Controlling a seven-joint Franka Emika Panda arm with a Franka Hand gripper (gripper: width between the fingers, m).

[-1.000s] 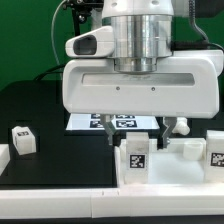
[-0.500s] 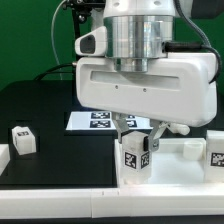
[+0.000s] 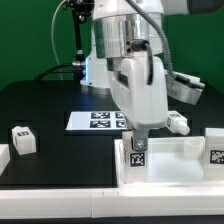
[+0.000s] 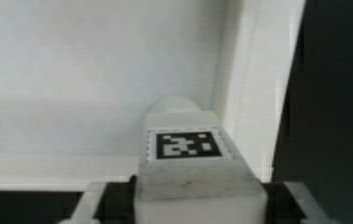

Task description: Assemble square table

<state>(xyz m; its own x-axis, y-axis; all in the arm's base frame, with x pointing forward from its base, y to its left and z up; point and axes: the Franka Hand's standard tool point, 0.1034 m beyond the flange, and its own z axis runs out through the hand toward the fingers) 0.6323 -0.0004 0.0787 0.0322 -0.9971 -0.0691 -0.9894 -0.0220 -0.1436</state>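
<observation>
Matte black table, green wall behind. At the smooth white slab, the gripper pinches a stubby tagged leg upright.

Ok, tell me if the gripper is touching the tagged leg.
Touching. In the wrist view the gripper clamps the leg, with no gap at either finger.

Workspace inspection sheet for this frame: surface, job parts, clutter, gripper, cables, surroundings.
Surface: black work surface, marker board lying flat on it.
Job's things: white slab in front; held leg upright at its end, seating not visible; loose leg at the exterior view's left; third leg at the right edge.
Clutter: white piece cut off at the left edge.
Grippers: gripper shut on the held leg.
Cables: dark cable behind the arm.
Surroundings: green backdrop.
</observation>
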